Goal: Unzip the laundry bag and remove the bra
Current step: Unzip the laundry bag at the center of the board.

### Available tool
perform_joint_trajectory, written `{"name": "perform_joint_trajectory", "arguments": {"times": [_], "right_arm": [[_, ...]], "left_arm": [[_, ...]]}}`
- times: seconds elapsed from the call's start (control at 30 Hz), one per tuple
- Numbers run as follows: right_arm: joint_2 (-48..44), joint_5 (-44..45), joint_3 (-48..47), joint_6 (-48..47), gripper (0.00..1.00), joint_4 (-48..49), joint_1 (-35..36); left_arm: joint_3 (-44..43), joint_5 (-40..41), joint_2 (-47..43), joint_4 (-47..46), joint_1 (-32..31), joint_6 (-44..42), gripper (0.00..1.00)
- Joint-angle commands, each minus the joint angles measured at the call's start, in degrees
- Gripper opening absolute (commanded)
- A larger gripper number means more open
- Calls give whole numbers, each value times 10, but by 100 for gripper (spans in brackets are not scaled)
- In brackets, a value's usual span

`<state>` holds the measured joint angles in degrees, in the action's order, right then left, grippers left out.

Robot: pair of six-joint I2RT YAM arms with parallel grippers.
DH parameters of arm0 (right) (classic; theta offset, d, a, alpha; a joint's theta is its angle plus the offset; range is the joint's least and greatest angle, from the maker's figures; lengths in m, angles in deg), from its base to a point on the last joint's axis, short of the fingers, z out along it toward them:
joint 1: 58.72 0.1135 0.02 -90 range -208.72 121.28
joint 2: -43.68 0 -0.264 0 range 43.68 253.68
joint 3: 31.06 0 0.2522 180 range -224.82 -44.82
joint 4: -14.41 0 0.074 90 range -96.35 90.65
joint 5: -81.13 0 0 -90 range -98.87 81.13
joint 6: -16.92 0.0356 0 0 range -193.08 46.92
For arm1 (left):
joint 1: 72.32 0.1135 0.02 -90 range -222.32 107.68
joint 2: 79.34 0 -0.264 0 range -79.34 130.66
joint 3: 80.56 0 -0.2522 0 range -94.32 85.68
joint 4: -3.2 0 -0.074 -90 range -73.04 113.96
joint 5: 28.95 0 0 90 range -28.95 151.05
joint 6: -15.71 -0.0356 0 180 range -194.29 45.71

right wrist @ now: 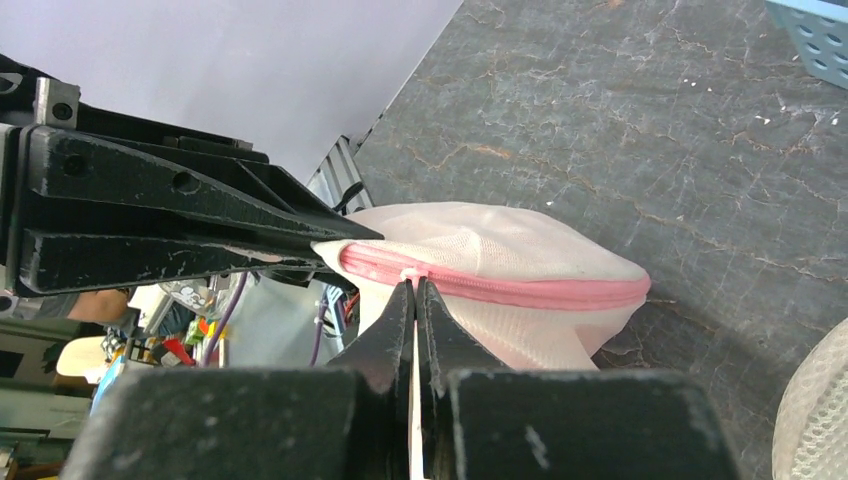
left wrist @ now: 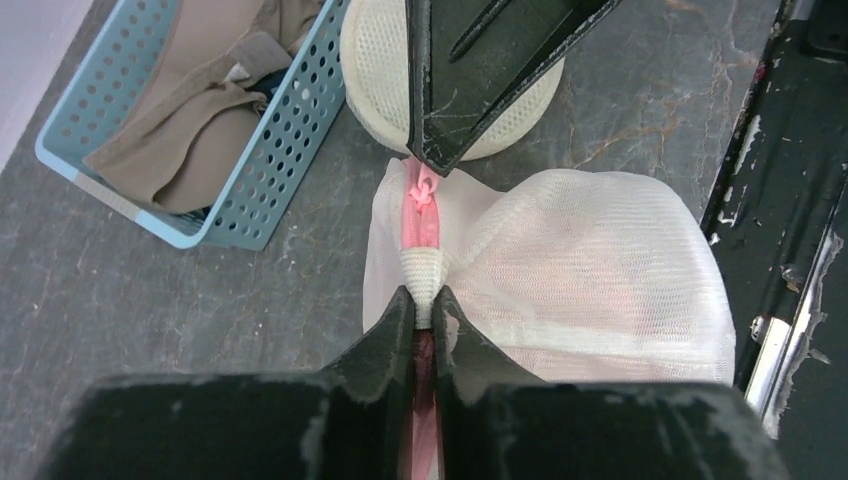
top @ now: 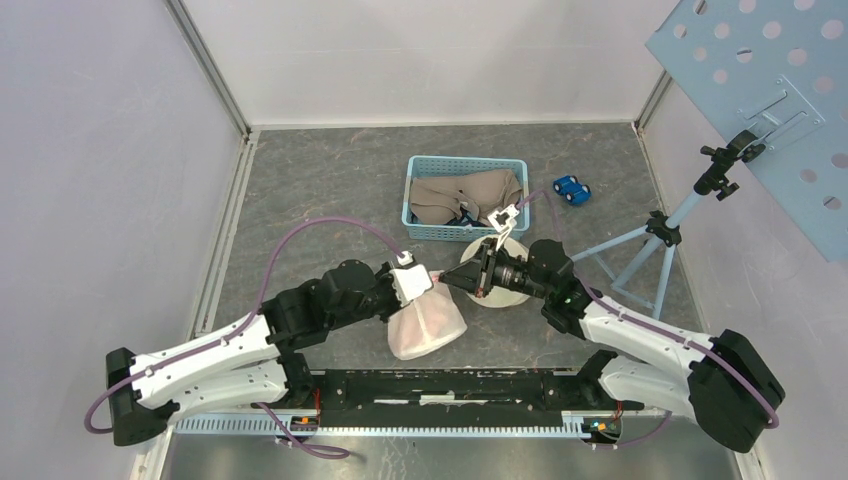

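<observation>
We see the white mesh laundry bag (top: pixel 428 325) held up above the table (top: pixel 330 190) between the arms, its pink zipper (right wrist: pixel 520 290) running from one gripper toward the other. The left gripper (left wrist: pixel 425 300) pinches the bag's white end tab (left wrist: pixel 422 268); the right gripper (right wrist: pixel 414 290) clamps tight on the zipper pull (left wrist: pixel 423 190).

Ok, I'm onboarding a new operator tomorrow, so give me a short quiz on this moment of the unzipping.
1. True or false: the left pincer is shut on the laundry bag at its zipper end.
2. What does the right pincer grip? A nothing; B the zipper pull; C a pen.
3. What colour is the zipper?
Key: 1 true; 2 B; 3 pink.
</observation>
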<state>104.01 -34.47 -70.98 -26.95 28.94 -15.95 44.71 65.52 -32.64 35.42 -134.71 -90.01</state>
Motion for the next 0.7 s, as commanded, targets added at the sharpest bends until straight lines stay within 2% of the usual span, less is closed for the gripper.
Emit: {"name": "perform_joint_trajectory", "arguments": {"times": [0.0,0.13,0.3,0.47,0.67], "right_arm": [[11,-14,-19,0,0,56,-1],[3,-22,3,19,0,80,-1],[-2,-31,25,42,0,114,0],[-1,-33,32,47,0,126,3],[-5,-33,32,46,0,127,4]], "left_arm": [[-25,24,4,23,-1,16,22],[-45,-3,1,48,-2,54,41],[-92,-32,23,77,-2,105,59],[-149,-33,89,122,-2,150,63],[-180,-14,129,136,-1,152,64]]}}
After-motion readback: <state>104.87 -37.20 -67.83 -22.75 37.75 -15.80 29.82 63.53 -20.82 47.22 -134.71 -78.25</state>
